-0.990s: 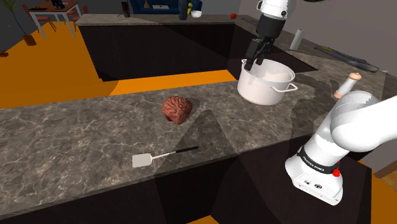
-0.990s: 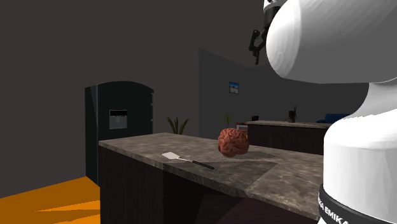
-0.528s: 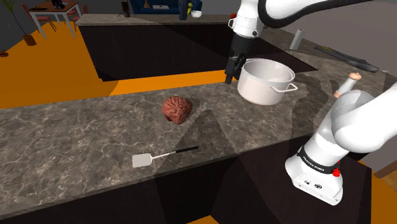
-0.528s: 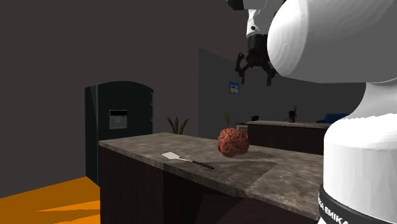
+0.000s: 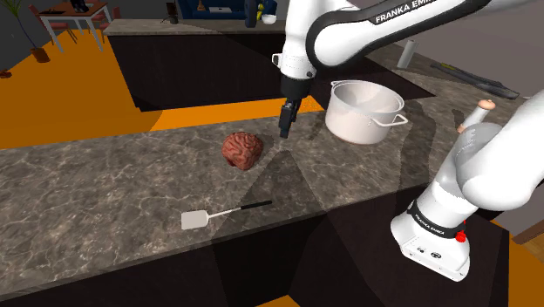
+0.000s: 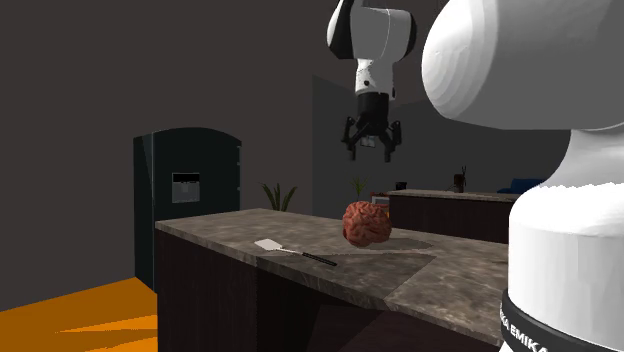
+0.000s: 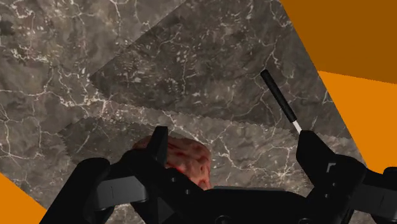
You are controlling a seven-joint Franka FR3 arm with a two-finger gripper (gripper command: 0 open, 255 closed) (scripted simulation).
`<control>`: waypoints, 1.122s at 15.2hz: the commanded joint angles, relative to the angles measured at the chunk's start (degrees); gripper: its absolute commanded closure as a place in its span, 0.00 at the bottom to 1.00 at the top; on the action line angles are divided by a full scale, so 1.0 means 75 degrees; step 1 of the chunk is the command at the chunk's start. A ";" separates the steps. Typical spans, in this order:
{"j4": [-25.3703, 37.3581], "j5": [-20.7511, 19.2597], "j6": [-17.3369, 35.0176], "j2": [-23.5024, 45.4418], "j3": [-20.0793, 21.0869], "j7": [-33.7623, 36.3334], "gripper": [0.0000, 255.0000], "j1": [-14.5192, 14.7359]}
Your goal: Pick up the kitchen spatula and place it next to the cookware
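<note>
Fingers (image 7: 159,145) spread wide, nothing between them: the gripper (image 5: 287,119) hovers high above the counter (image 5: 105,174), almost over the red brain-like lump (image 5: 242,149). The spatula (image 5: 225,213) lies untouched, well below and in front of the hand; the white pot (image 5: 366,112) stands on its other side. By my reckoning nothing is done yet: reach, grasp, carry and set-down all remain.

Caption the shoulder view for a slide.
Gripper, jaws open, hovers over the counter between the brain model and white pot; spatula lies untouched near the edge.
</note>
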 commanded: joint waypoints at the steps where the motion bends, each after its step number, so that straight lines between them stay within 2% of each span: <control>1: 0.0271 -0.0114 0.0323 0.0642 0.0154 -0.0120 0.00 0.0115; 8: 0.1161 -0.0725 0.1036 0.2472 0.0604 -0.0406 0.00 0.0525; 17: 0.2557 -0.1849 0.1530 0.4752 0.0912 -0.0599 0.00 0.1280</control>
